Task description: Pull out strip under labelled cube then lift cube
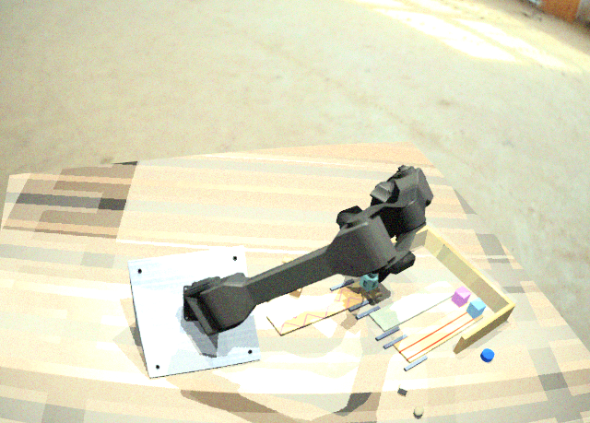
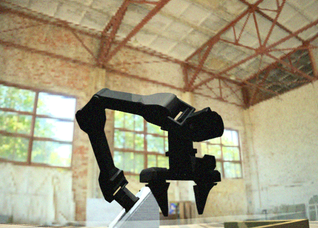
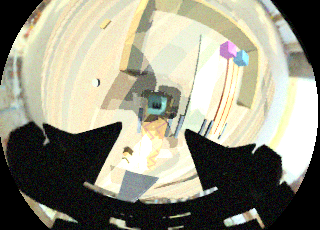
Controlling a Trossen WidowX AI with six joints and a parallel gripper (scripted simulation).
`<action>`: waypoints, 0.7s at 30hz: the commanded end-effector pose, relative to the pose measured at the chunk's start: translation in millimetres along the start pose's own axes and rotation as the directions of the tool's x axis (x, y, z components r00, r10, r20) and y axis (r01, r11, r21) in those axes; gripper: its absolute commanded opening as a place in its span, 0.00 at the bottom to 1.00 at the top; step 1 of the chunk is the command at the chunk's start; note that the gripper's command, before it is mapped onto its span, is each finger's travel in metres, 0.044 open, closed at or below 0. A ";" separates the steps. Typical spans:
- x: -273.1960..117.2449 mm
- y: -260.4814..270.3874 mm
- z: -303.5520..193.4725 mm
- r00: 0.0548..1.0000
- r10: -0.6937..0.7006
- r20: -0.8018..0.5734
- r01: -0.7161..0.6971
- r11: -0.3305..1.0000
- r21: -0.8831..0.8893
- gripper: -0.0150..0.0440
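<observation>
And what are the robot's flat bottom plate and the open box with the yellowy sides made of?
The base plate looks like brushed metal: silvery, faintly streaked. The yellowish walled tray might be painted wood or plastic; its sides look plain.

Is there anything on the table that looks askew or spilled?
The zigzag strip sticks out toward the base plate, much farther than the red-striped strip, so they look uneven. I see nothing spilled.

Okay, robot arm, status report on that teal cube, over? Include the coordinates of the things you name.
Gripper (image 1: 376,247) (image 2: 183,214) (image 3: 154,129) open, empty, above the table. Teal labelled cube (image 1: 369,282) (image 3: 157,104) at zigzag strip's (image 1: 310,313) (image 3: 153,145) far end, unheld. Nothing seen between fingers and cube.
</observation>
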State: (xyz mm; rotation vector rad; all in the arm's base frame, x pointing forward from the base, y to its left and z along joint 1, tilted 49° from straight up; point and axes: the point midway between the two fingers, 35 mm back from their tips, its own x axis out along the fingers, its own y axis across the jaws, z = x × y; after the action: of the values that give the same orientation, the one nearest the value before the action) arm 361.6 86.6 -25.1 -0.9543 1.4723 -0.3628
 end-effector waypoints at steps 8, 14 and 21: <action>4.9 -1.0 25.2 1.000 -0.006 -0.003 0.006 1.000 -0.005 0.87; 14.7 -1.0 25.8 1.000 -0.006 -0.002 0.006 1.000 -0.005 0.68; 26.3 -1.1 26.0 1.000 -0.006 -0.002 0.006 1.000 -0.005 0.68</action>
State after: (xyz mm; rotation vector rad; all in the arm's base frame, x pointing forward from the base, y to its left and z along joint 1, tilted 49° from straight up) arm 390.8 80.4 -40.4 -0.9491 1.4657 -0.3632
